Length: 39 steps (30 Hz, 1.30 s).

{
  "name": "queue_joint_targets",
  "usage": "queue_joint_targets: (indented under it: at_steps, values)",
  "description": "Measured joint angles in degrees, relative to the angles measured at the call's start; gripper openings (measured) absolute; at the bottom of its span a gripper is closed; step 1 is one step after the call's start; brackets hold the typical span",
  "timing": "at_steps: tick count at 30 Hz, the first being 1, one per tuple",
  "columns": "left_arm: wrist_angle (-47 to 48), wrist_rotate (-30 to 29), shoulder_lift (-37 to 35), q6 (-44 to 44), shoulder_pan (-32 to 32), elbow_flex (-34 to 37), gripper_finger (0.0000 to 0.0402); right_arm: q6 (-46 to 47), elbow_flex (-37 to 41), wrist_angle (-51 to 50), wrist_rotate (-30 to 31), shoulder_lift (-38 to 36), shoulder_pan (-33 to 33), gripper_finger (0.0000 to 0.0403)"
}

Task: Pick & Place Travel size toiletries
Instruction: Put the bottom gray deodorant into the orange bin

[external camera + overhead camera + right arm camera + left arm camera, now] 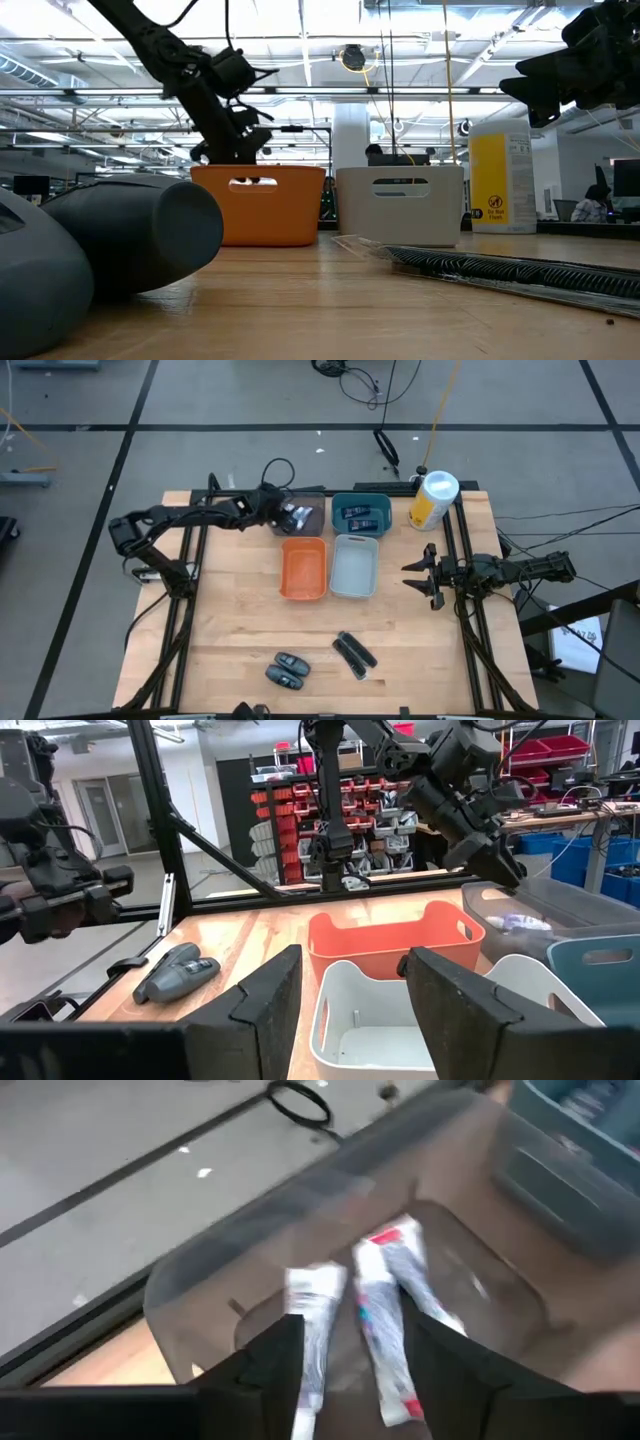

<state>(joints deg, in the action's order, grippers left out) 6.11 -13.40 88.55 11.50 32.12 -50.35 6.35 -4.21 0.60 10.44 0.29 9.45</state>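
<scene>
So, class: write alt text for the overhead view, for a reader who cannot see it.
The left gripper hovers over the brown bin holding silvery-white tubes. The right gripper waits open beside the white bin; grey ovals and black bars lie on the wooden table.

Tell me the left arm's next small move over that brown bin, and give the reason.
Probably lift the left gripper straight up out of the brown bin. Its fingers stand apart, and three silvery-white tubes lie on the bin floor, apparently gripped by neither finger. The grey ovals and black bars wait on the table.
</scene>
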Motion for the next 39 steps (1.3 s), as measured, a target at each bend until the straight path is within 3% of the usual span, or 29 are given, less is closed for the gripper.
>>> queue_joint_targets:
  at_steps: [7, 14, 23, 31, 39]
  values:
    - [7.79, 8.54, -9.01, -8.95, -4.46, 0.02, 0.0192, -0.04, 0.01, 0.0, 0.0, 0.01, 0.01, 0.0171]
    - [11.82, 15.12, -20.0, -8.01, -14.82, 0.02, 0.0175, -0.11, 0.0, 0.0, 0.06, 0.01, 0.01, 0.0171]
    - [11.44, 12.67, -28.47, 1.33, -32.89, -0.04, 0.0173, 0.02, 0.02, 0.28, 0.22, 0.01, 0.0, 0.0171]
    - [17.36, 0.81, -24.72, 4.08, -52.14, -9.03, 0.0173, 0.02, 0.02, 0.9, 0.26, 0.01, 0.01, 0.0171]
    - [23.85, -8.86, -8.27, 2.69, -68.01, -21.73, 0.0173, 0.02, 0.02, 1.11, 0.26, -0.01, 0.0, 0.0171]
